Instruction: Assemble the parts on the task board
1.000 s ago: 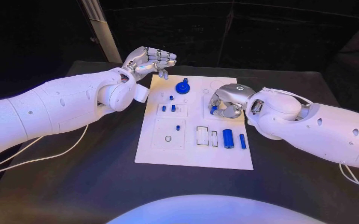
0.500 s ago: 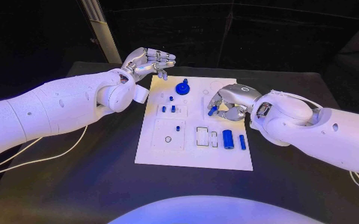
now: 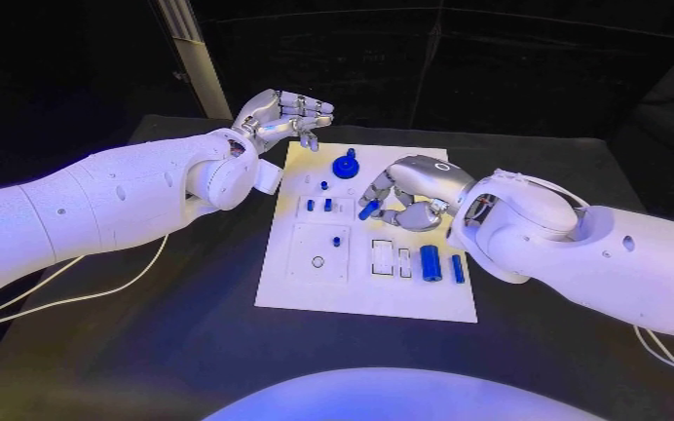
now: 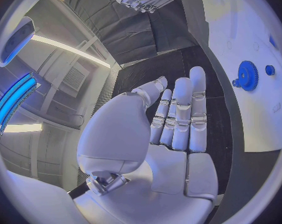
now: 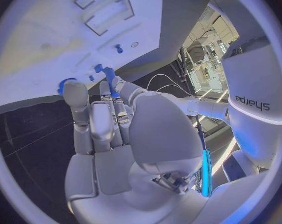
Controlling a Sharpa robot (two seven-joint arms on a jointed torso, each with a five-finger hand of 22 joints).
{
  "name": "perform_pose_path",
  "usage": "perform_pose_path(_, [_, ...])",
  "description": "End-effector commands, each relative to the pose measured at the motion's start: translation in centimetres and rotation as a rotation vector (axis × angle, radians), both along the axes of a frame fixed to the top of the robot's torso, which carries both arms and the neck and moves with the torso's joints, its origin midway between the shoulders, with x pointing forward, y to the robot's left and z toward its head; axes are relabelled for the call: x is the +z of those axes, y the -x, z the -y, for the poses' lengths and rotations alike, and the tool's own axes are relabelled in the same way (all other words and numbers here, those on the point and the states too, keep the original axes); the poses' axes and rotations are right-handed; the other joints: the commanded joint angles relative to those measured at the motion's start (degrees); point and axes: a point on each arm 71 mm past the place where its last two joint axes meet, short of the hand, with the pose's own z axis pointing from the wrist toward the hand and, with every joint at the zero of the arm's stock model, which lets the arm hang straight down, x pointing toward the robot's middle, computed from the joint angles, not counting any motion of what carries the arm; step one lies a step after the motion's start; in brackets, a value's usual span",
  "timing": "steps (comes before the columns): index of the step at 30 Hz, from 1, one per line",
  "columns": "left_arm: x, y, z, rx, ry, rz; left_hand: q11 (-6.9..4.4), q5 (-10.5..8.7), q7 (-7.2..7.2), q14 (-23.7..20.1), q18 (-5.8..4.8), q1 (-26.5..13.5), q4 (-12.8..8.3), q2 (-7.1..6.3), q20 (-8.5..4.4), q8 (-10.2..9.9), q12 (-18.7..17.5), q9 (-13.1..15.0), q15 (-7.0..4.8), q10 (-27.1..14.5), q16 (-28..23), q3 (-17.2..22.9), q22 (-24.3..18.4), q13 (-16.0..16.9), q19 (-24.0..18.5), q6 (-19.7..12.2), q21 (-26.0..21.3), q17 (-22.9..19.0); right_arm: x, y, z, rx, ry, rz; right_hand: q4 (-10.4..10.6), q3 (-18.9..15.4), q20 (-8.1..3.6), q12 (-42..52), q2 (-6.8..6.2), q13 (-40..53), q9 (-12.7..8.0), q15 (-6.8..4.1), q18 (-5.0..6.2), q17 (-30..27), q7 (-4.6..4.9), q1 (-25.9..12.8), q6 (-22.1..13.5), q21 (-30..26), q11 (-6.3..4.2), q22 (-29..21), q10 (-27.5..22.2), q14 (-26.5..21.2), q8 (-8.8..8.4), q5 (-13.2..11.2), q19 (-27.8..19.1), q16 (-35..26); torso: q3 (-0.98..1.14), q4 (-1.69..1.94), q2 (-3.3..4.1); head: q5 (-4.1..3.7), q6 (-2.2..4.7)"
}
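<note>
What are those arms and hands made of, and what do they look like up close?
Both arms are smooth, rounded white shells with small round holes. The hands, left and right, are silver metal with jointed fingers. Thin white cables trail beside them. The body reads "sharpa".

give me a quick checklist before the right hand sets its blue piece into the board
1. Right hand holds a small blue part at its fingers: ok.
2. Which socket on the task board it is meant for: cannot tell.
3. Left hand is off the board, at its far left corner, fingers curled, nothing in it: ok.
4. Blue gear and the two blue cylinders lie apart from the right hand: ok.
5. Part squarely upright in the grip: cannot tell.
</note>
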Motion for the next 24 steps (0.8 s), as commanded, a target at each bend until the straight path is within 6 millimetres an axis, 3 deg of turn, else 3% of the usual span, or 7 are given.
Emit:
perform_pose_path(1, [0.1, 0.0, 0.3, -0.016, 0.008, 0.001, -0.02, -0.06, 0.13, -0.3, 0.77, 0.1, -0.1, 0.10, 0.06, 0.2, 0.4, -0.1, 0.06, -0.5, -0.1, 0.1, -0.1, -0.1, -0.4, 0.0, -0.3, 0.0, 0.1, 0.4, -2.0, 0.080, -0.058, -0.014, 0.0, 0.4, 0.09, -0.4, 0.05, 0.0, 0.0, 0.11, -0.50, 0.0, 0.34, -0.5, -0.1, 0.2, 0.38, -0.1, -0.2, 1.1, -0.19, 0.5, 0.1, 0.4, 0.01, -0.05, 0.12, 0.44, -0.15])
perform_pose_path(5, [0.1, 0.0, 0.4, -0.019, 0.009, 0.000, -0.02, -0.06, 0.13, -0.3, 0.77, 0.1, -0.1, 0.10, 0.06, 0.2, 0.4, -0.1, 0.06, -0.5, -0.1, 0.1, -0.1, -0.1, -0.4, 0.0, -0.3, 0.0, -0.9, 0.7, -4.3, 0.133, -0.051, -0.045, -0.1, 0.5, 0.11, -0.5, 0.06, 0.0, 0.0, 0.13, -0.49, 0.0, 0.38, -0.5, -0.1, 0.2, 0.42, -0.1, -0.2, 1.1, -0.24, 0.5, 0.1, 0.4, -0.08, 0.03, 0.08, 0.66, -0.45])
perform_pose_path(7, [0.1, 0.0, 0.4, -0.019, 0.009, 0.000, -0.02, -0.06, 0.13, -0.3, 0.77, 0.1, -0.1, 0.10, 0.06, 0.2, 0.4, -0.1, 0.06, -0.5, -0.1, 0.1, -0.1, -0.1, -0.4, 0.0, -0.3, 0.0, -1.6, 0.9, -5.1, 0.148, -0.037, -0.061, -0.1, 0.6, 0.13, -0.5, 0.07, 0.0, 0.0, 0.16, -0.48, 0.0, 0.42, -0.5, -0.2, 0.2, 0.46, -0.2, -0.3, 1.0, -0.28, 0.6, 0.0, 0.4, -0.03, -0.13, 0.12, 0.86, -0.43])
perform_pose_path(9, [0.1, 0.0, 0.4, -0.018, 0.008, 0.000, -0.02, -0.06, 0.13, -0.3, 0.77, 0.1, -0.1, 0.10, 0.06, 0.2, 0.4, -0.1, 0.06, -0.5, -0.1, 0.1, -0.1, -0.1, -0.4, 0.0, -0.3, 0.0, -2.5, 1.2, -5.7, 0.163, -0.012, -0.077, 0.0, 0.6, 0.15, -0.6, 0.05, 0.0, 0.0, 0.18, -0.47, -0.1, 0.45, -0.6, -0.2, 0.1, 0.49, -0.2, -0.3, 1.0, -0.31, 0.6, 0.0, 0.3, 0.02, -0.05, 0.13, 0.98, -0.43])
perform_pose_path(18, [0.1, 0.0, 0.4, -0.020, 0.009, -0.001, -0.02, -0.06, 0.13, -0.3, 0.77, 0.1, -0.1, 0.10, 0.06, 0.2, 0.4, -0.1, 0.06, -0.5, -0.1, 0.1, -0.1, -0.1, -0.4, 0.0, -0.3, 0.0, -4.7, 1.4, -7.2, 0.186, 0.072, -0.073, 0.0, 0.6, 0.16, -0.6, 0.06, 0.0, -0.1, 0.20, -0.48, 0.0, 0.47, -0.6, -0.2, 0.2, 0.51, -0.2, -0.3, 1.0, -0.32, 0.6, 0.0, 0.4, 0.06, -0.14, 0.06, 1.67, -0.80])
perform_pose_path(24, [0.1, 0.0, 0.6, -0.023, 0.009, -0.001, -0.02, -0.06, 0.13, -0.3, 0.77, 0.1, -0.1, 0.10, 0.06, 0.2, 0.4, -0.1, 0.06, -0.5, -0.1, 0.1, -0.1, -0.1, -0.4, 0.0, -0.3, 0.0, -5.4, 1.6, -8.0, 0.199, 0.110, -0.072, 0.0, 0.7, 0.17, -0.6, 0.08, 0.0, -0.1, 0.20, -0.48, 0.0, 0.47, -0.6, -0.2, 0.2, 0.50, -0.2, -0.3, 1.0, -0.33, 0.6, 0.0, 0.4, 0.06, -0.09, 0.08, 1.67, -1.03])
